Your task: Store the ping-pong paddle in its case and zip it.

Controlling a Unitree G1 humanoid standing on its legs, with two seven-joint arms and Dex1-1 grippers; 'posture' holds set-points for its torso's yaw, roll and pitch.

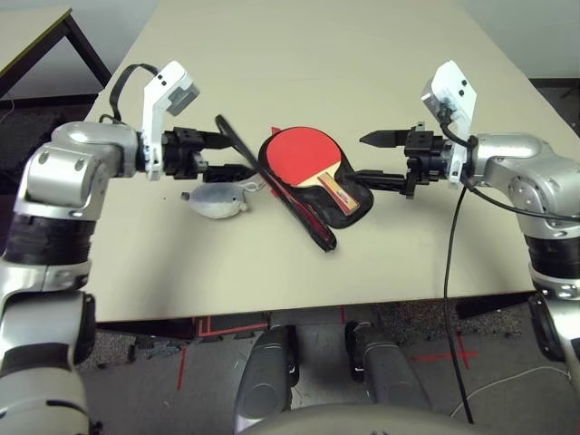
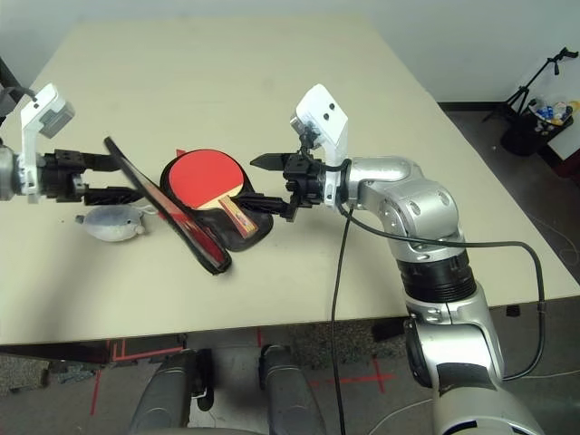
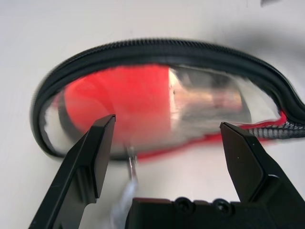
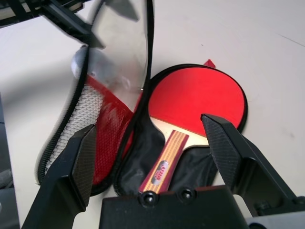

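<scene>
The ping-pong paddle (image 1: 299,156) lies red face up on the open case's black lower half (image 1: 353,204), with its striped wood handle (image 4: 164,164) pointing toward my right gripper. The case's lid (image 1: 290,195) stands raised on edge along the paddle's left side. Its shiny outside and zipper rim (image 3: 157,45) face my left gripper (image 1: 240,152). That gripper is open, with its fingertips at the lid's upper end; I cannot tell whether they touch it. My right gripper (image 1: 358,156) is open and hovers just right of the handle end, holding nothing.
A small grey-white pouch (image 1: 216,201) lies on the table under my left gripper. A black cable (image 1: 449,272) hangs from my right arm over the table's front edge. A second table (image 1: 36,36) stands at the far left, and a stand (image 2: 535,100) is on the floor at the right.
</scene>
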